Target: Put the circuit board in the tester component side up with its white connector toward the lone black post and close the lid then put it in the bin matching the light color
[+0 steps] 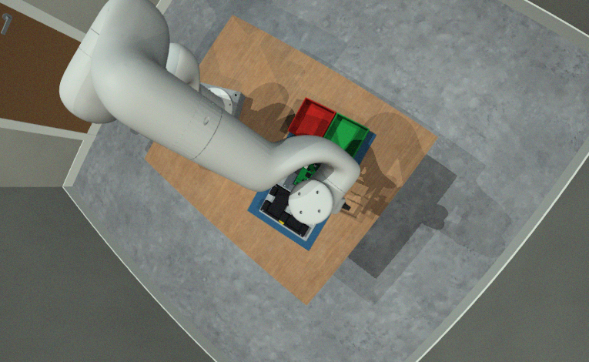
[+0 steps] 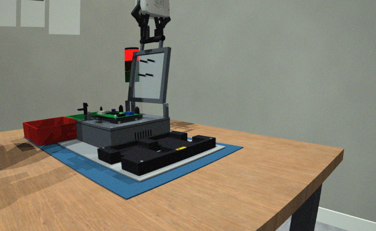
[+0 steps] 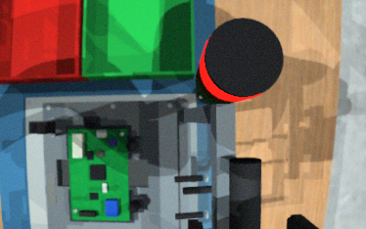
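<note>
The green circuit board [image 2: 117,115] lies flat in the grey tester [image 2: 123,129], component side up; the wrist view shows it [image 3: 98,173] with its white connector [image 3: 77,145] at the end toward the bins. The tester's lid [image 2: 150,74] stands open, nearly upright and tilted back. My gripper [image 2: 152,33] is open just above the lid, with its fingers around the lid's black handle bar [image 2: 154,38], which also shows in the wrist view [image 3: 245,191]. The signal light [image 2: 131,54] shows red, also in the wrist view [image 3: 241,59].
The red bin [image 2: 49,129] and the green bin [image 3: 138,36] stand side by side behind the tester. The empty black tray [image 2: 158,150] lies in front of it on the blue mat [image 2: 126,183]. A lone black post [image 2: 85,110] stands beside the board's white-connector end.
</note>
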Robot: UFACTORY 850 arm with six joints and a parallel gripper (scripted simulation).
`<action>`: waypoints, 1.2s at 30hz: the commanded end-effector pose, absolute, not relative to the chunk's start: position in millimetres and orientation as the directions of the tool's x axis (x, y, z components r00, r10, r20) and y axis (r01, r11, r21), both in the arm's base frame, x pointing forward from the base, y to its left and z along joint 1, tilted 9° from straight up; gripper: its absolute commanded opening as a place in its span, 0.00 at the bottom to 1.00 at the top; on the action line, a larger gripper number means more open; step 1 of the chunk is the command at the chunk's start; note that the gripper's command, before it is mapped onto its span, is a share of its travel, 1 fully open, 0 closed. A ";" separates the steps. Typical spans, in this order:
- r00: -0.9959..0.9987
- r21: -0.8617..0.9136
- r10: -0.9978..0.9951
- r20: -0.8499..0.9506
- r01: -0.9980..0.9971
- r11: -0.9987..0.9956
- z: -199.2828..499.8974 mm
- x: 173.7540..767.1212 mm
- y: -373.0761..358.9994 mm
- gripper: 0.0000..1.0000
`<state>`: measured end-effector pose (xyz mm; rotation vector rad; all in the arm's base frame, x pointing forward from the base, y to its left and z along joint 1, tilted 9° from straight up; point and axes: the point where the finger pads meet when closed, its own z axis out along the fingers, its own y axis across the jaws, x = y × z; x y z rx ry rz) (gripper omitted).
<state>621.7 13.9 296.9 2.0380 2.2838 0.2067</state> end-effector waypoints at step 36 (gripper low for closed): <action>-0.116 0.152 0.993 0.034 0.982 0.109 343.9 609.1 10.8 1.00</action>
